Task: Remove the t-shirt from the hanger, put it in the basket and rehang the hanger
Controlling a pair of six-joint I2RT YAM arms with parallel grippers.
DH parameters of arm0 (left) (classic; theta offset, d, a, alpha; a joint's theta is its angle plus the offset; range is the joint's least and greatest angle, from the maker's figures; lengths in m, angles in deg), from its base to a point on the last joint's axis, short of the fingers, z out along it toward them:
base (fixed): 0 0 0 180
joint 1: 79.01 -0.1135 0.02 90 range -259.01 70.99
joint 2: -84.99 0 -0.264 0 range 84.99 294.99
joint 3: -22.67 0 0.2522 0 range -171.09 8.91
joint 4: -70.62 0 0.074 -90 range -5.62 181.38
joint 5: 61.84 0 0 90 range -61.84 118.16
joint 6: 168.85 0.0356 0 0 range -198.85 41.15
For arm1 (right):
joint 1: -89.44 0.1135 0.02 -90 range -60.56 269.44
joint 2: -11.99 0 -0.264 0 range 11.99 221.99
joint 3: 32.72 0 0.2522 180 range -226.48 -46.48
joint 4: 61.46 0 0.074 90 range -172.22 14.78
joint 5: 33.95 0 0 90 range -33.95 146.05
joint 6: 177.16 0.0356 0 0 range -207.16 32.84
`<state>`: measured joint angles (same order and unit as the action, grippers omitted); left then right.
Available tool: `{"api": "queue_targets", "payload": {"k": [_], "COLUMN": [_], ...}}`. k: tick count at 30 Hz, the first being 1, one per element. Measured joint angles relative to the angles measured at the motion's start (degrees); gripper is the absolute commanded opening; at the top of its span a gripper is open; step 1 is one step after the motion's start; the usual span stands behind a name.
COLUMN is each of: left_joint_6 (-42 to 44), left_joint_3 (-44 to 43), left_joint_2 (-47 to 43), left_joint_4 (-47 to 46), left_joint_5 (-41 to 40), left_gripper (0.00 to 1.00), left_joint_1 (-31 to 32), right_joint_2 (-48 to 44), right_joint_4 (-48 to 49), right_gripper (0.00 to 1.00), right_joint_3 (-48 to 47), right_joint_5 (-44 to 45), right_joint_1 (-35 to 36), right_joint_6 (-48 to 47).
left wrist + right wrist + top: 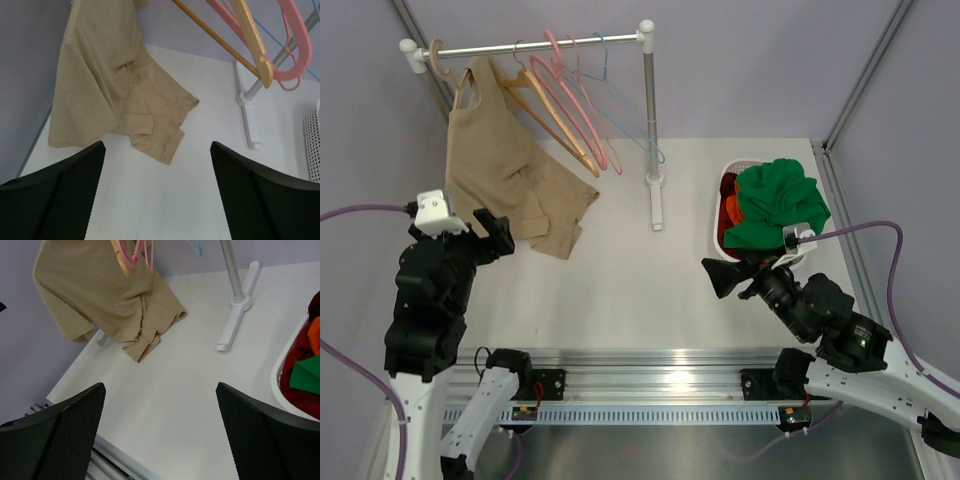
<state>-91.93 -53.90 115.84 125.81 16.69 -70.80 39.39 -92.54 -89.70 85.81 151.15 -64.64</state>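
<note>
At 10 o'clock, the t-shirt [500, 170] on the hanger [439, 62], under the rail [540, 45], hem on the table [640, 290]. At 12, the post [648, 110]; at 2, the basket [716, 215].

Soft matt cloth t-shirt [505, 180]

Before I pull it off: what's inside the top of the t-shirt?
Only the hanger hook shows, looped over the rail. Its arms are covered by the t-shirt fabric.
</note>
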Motion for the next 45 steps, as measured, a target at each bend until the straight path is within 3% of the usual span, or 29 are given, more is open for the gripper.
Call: {"api": "queue_targets", "payload": {"k": [2,4,6,7,8,11,18,28,33,34,35,36,38,41,42,45], "left_joint_6": [0.52,1.03,1.2,1.14,1.11,-0.5,-3.98,-5.62,-5.84,-5.84,-5.97,-6.36,-6.12,-5.77,-5.57,-5.07], "left_joint_3": [-3.41,-6.84,-9.46,-10.64,-11.52,-13.77,-25.0,-26.73,-26.75,-26.75,-26.75,-26.75,-26.67,-26.6,-26.6,-26.47], "left_joint_2": [4.0,8.72,12.83,14.97,16.65,22.12,36.15,42.32,45.38,46.03,46.64,47.04,47.71,47.91,47.91,47.91], "left_joint_4": [-0.94,-1.36,-1.88,-2.03,-2.16,-2.47,-2.43,-3.08,-4.92,-5.2,-5.33,-5.4,-5.62,-6.03,-6.29,-7.34], "left_joint_5": [-1.27,-4.0,-4.74,-4.02,-3.74,-2.19,8.31,13.49,14.34,14.34,14.29,14.32,14.23,12.72,11.96,9.55], "left_gripper": [0.66,0.61,0.64,0.75,0.77,0.77,0.79,0.43,0.41,0.35,0.18,0.15,0.17,0.35,0.47,0.54], "left_joint_1": [-0.02,-0.26,-2.91,-5.55,-8.5,-16.11,-25.9,-26.21,-26.21,-26.18,-26.12,-26.05,-25.77,-25.03,-24.83,-24.11], "right_joint_2": [0.02,0.07,0.09,0.07,0.04,-0.07,1.73,3.32,4.57,4.72,4.94,5.27,6.08,7.54,7.89,8.98], "right_joint_4": [0.37,0.37,0.37,0.39,0.39,0.76,1.66,2.97,2.99,3.1,3.32,3.58,4.15,4.31,4.39,4.63], "right_gripper": [0.99,0.99,1.0,0.99,0.99,0.99,1.0,0.99,0.99,1.0,0.99,0.99,0.99,1.0,1.0,0.99], "right_joint_3": [0.09,0.09,0.09,0.13,0.17,0.59,0.72,0.98,0.98,0.98,0.98,0.98,0.96,0.81,0.74,0.44], "right_joint_5": [-0.85,-1.99,-3.1,-3.67,-3.98,-5.46,-12.48,-15.96,-16.04,-16.2,-16.48,-17.0,-17.49,-17.88,-18.1,-18.88], "right_joint_1": [0.0,0.0,0.0,0.0,0.0,0.0,0.0,0.0,0.0,0.0,0.0,0.0,0.0,0.0,0.0,0.0], "right_joint_6": [0.02,0.22,0.48,0.74,0.9,1.33,1.75,1.88,1.9,1.92,1.95,1.95,1.99,1.99,1.97,1.95]}}
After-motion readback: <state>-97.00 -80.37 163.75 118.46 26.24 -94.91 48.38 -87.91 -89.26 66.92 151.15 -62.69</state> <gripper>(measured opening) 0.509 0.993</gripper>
